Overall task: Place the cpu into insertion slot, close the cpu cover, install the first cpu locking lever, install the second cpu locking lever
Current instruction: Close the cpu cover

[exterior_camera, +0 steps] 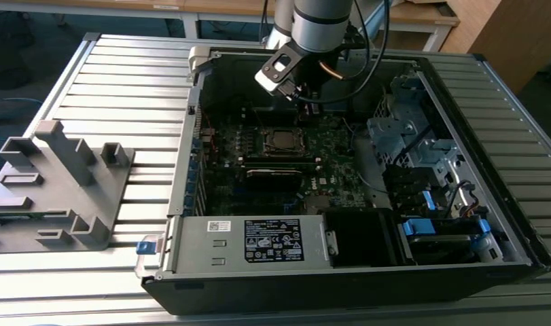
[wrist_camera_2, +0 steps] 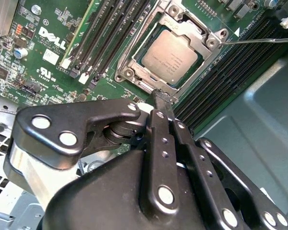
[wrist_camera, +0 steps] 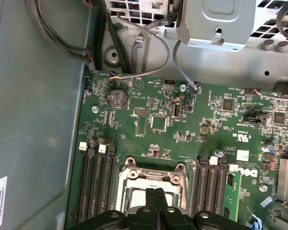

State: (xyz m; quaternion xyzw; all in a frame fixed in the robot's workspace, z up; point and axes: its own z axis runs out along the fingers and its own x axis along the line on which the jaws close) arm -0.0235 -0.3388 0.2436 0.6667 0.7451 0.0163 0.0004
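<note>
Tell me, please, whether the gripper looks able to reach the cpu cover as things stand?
Probably yes. In the second wrist view the shut gripper hangs close to the edge of the cpu cover, which lies flat around the cpu, and nothing crosses the short gap between them.

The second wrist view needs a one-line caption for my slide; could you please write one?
Shut gripper poised just beside the cpu, which sits with the cover down around it.

Silver arm (exterior_camera: 323,20) — black, riveted end effector (wrist_camera_2: 160,96)
</note>
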